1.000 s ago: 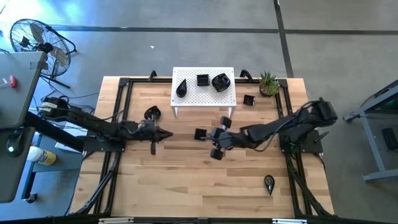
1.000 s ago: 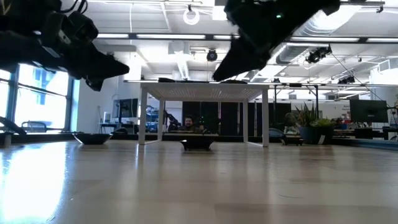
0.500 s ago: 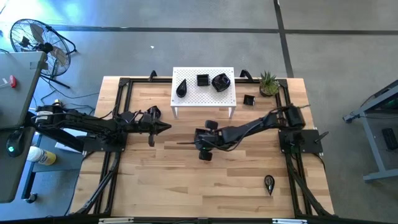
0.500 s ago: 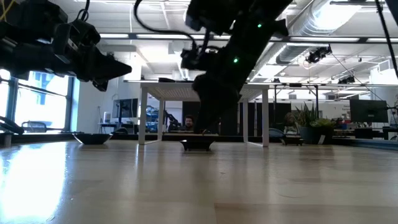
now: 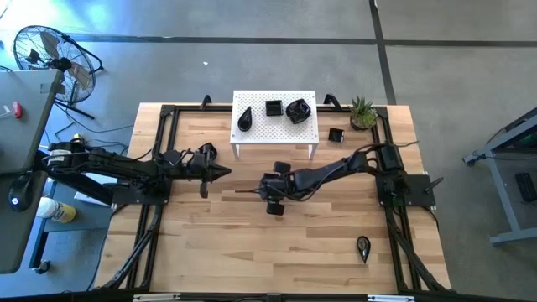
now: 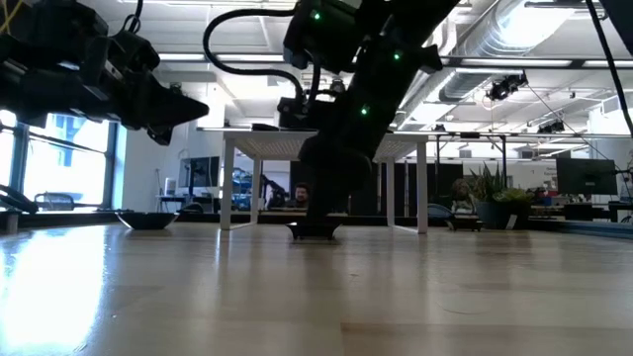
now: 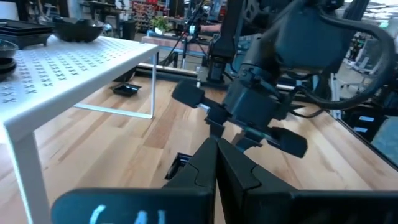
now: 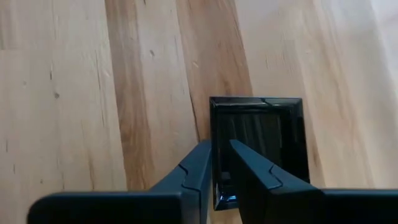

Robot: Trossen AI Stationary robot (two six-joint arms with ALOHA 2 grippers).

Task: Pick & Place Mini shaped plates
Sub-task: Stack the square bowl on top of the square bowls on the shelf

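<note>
A small glossy black square plate lies flat on the wooden table in front of the white stand. My right gripper has come down on it from above, over its edge, and is still partly open; in the high view the arm hides the plate. My left gripper hovers shut above the table, left of the right gripper, near a rounded plate. A teardrop plate, a square plate and a rounded dish sit on the stand. My right gripper has the square plate's side rim between its two fingers, one finger outside the plate and the other over its inside. The fingers point down from above. The plate rests flat on the table.
A small square plate lies on the table right of the stand, beside a green potted plant. A leaf-shaped plate lies near the table's near right corner. Black frame rails run along the table's sides.
My right arm has reached toward the table's left and come down, from hovering right of the square plate to standing low over it. My left gripper has shifted slightly toward the far edge and stayed shut. The plate has not moved.
</note>
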